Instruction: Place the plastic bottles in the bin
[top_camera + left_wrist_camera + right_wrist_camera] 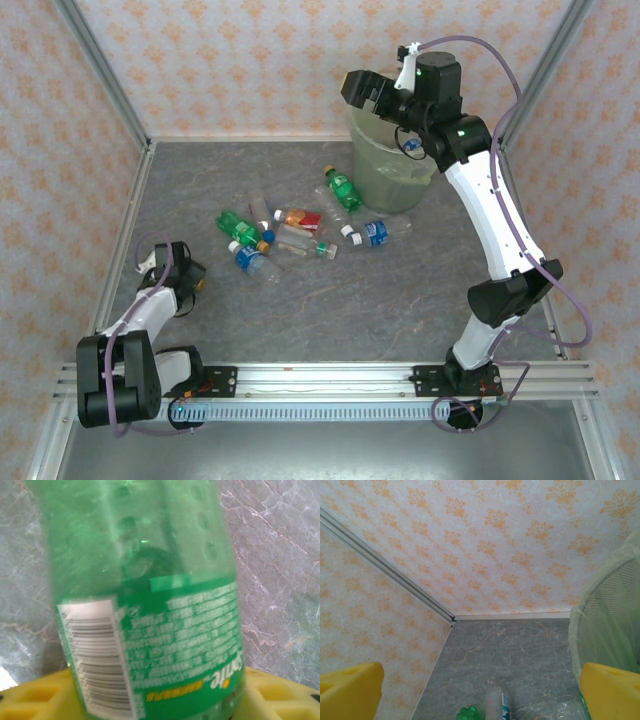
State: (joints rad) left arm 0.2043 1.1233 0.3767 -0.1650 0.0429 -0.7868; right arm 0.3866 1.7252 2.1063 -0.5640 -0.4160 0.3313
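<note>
A green Sprite bottle (150,610) stands close up between my left gripper's yellow fingers (280,695), which are closing on it. My left gripper (185,270) is low at the table's left side. Several more plastic bottles lie in a loose pile mid-table, among them a green one (343,190), another green one (237,227) and a blue-labelled one (375,233). The pale-green bin (395,170) stands at the back right. My right gripper (375,95) hangs open above the bin's far-left rim, with nothing between its fingers (610,692). The bin's wall (612,620) is at its right.
Patterned walls with metal corner posts (105,75) close the table on the left, back and right. A metal rail (320,375) runs along the near edge between the arm bases. Bare grey tabletop (330,310) lies in front of the bottle pile.
</note>
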